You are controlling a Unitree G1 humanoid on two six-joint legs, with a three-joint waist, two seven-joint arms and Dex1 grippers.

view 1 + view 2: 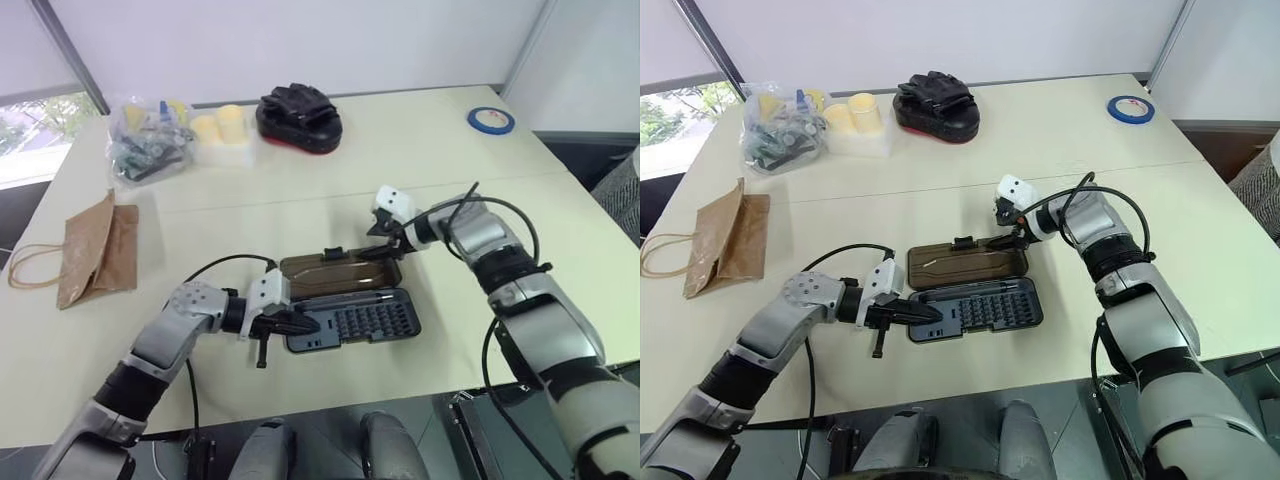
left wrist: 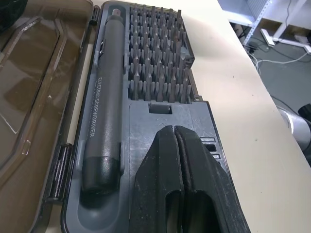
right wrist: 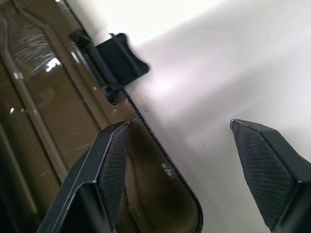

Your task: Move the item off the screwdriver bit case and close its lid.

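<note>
The brown paper bag already lies on the table at about nine o'clock, well apart from the screwdriver bit case. The lid still lies open flat. The right gripper, jaws wide and empty, straddles its far corner; the left gripper, closed on nothing, rests on the base.

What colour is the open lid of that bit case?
Translucent smoky brown lid, clearest in the right eye view.

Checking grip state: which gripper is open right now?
The right gripper: its fingers stand wide apart over the far corner of the lid. The left gripper is shut, pressing on the case base.
</note>
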